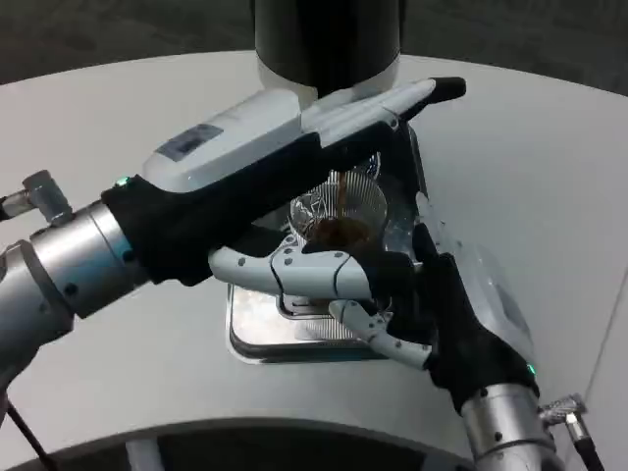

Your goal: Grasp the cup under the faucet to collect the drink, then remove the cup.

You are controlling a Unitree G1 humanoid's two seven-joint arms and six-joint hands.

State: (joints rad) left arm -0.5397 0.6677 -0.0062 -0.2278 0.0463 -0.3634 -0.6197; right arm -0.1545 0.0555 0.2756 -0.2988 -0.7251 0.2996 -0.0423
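A clear ribbed cup (345, 208) stands on the silver drip tray (257, 339) under the dispenser (329, 39). A thin brown stream falls into it, and brown drink fills its lower part. My right hand (446, 299) reaches in from the lower right toward the cup, with its fingers (385, 339) open. My left hand (255, 147) stretches across above the cup. Its straight fingers (417, 96) hold nothing. The left arm hides the cup's left side and the faucet.
The white round table (530, 147) spreads out on all sides, with its front edge close to me. The dispenser's dark and white body rises at the top centre. A lighter surface (613, 392) shows at the far right edge.
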